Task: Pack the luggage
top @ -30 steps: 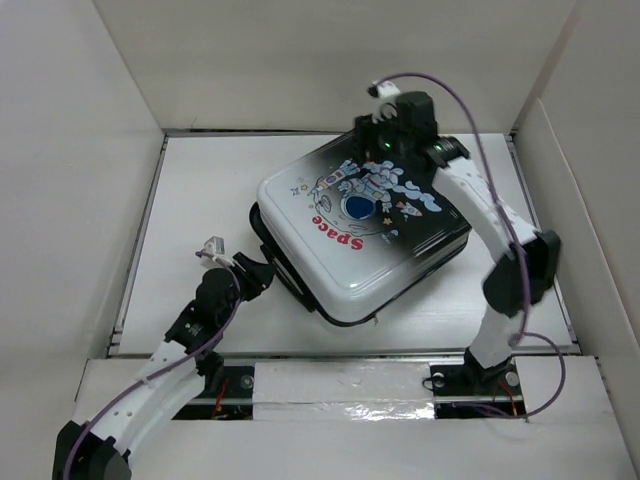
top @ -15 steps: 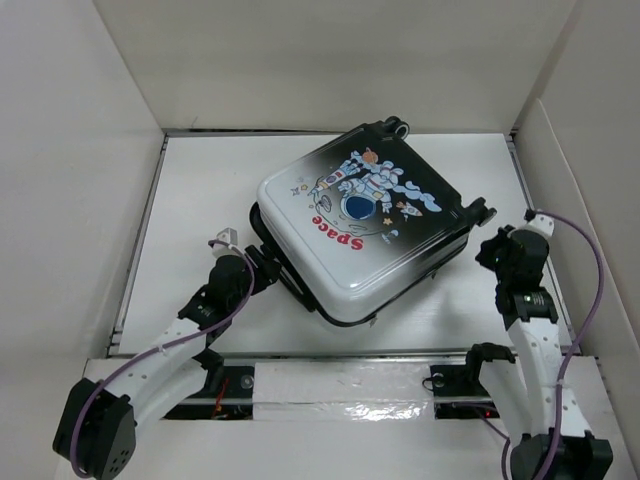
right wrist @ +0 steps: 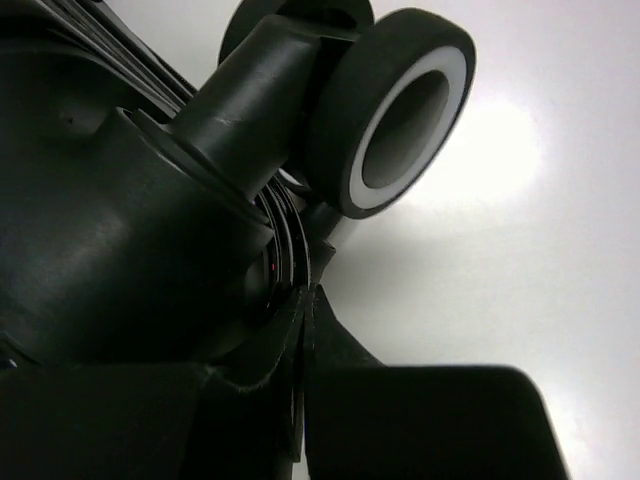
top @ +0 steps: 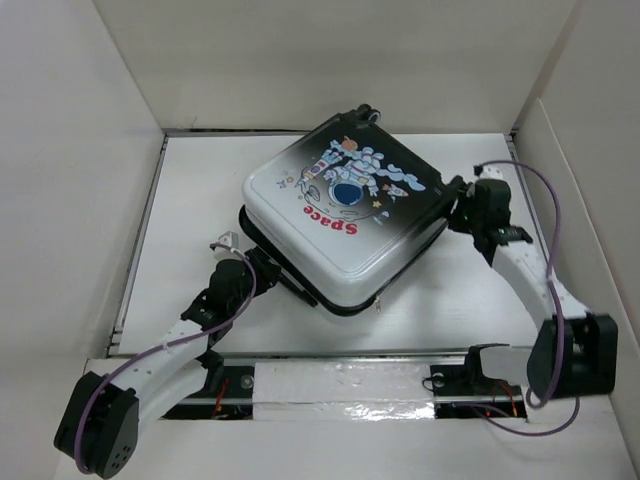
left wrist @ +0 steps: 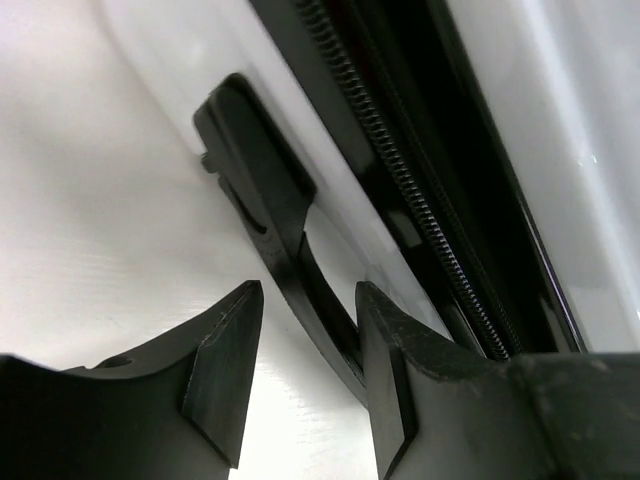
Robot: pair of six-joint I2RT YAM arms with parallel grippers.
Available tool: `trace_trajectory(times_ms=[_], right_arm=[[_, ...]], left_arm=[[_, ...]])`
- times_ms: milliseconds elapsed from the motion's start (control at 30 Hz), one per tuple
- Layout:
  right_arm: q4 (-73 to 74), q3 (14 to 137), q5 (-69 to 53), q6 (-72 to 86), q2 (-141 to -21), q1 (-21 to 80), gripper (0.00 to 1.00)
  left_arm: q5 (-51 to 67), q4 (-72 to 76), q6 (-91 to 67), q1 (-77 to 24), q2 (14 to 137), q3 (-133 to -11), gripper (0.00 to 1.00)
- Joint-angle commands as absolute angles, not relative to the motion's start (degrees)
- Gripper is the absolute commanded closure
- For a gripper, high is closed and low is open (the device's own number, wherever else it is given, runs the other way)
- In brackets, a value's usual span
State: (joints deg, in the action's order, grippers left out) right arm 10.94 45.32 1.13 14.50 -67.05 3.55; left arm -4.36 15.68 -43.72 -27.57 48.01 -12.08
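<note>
Left wrist: left gripper [left wrist: 305, 305] astride luggage [left wrist: 560, 110] handle [left wrist: 255, 165]; right wrist: caster wheel [right wrist: 400, 110].

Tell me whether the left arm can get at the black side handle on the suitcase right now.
Likely yes: the left gripper sits at the black side handle of the luggage, its jaws apart on either side of the strap, with nothing else in between.
</note>
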Motion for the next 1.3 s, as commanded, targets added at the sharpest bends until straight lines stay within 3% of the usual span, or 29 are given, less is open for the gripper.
trace_trajectory(times_ms=[0, 100, 200, 300, 467, 533, 633, 700, 733, 767, 833, 900, 1067, 1200, 1233, 1267], right_arm=[[2.90, 56.14, -11.07, 13.19, -76.00, 11.16, 1.00], [4.56, 61.59, -10.20, 12.92, -81.29, 10.64, 1.00], [1.09, 58.56, -8.79, 13.27, -79.11, 8.62, 1.00], [-4.57, 57.82, -15.01, 11.96, -79.27, 6.24, 1.00], [0.45, 66.18, -22.14, 10.19, -83.76, 5.54, 1.00], [1.65, 66.44, -20.75, 10.29, -81.84, 5.54, 0.92], [3.96, 60.06, -16.11, 10.19, -70.91, 5.54, 0.60], [0.90, 49.43, -15.21, 12.38, -63.06, 5.54, 0.46], [-0.25, 45.74, -15.47, 13.18, -59.10, 6.49, 0.45], [-2.35, 42.22, -16.69, 13.79, -51.84, 7.20, 0.45], [-3.69, 33.34, -17.48, 14.85, -45.47, 8.87, 0.79], [-5.87, 28.15, -19.85, 15.99, -38.52, 11.42, 1.00], [-9.05, 15.05, -28.90, 15.38, -29.81, 14.85, 1.00], [-13.35, 9.06, -31.46, 14.95, -26.20, 17.04, 1.00], [-13.27, 8.62, -30.86, 14.59, -25.76, 17.75, 0.96], [-13.01, 8.00, -29.11, 14.07, -25.75, 17.75, 0.89]], left_arm=[[-2.99, 18.63, -44.21, -27.95, 46.85, -10.90, 0.61], [-2.99, 18.72, -44.38, -27.95, 46.67, -11.16, 0.61], [-1.32, 20.74, -44.91, -28.47, 46.93, -10.81, 0.62], [1.39, 24.25, -45.44, -28.48, 49.39, -10.46, 0.62], [-2.61, 24.35, -45.26, -33.48, 54.31, -13.79, 0.62], [-3.95, 24.00, -45.96, -34.80, 53.97, -14.15, 0.62], [-4.22, 23.82, -47.20, -34.80, 52.22, -13.89, 0.62], [-5.27, 22.68, -47.02, -34.80, 51.24, -13.71, 0.62], [-5.71, 22.07, -46.85, -34.80, 50.37, -13.80, 0.62], [-6.67, 20.41, -46.50, -34.80, 49.93, -14.41, 0.61], [-7.21, 18.55, -45.45, -34.80, 48.96, -15.29, 0.61], [-7.56, 17.06, -44.83, -34.80, 48.34, -15.90, 0.61], [-8.35, 9.51, -42.11, -34.80, 43.87, -18.80, 0.68], [-6.77, 4.93, -39.56, -34.80, 40.78, -20.74, 0.91], [-5.81, 4.31, -39.20, -34.80, 40.78, -20.92, 0.99], [-3.80, 3.87, -38.76, -34.80, 41.04, -21.00, 1.00]])
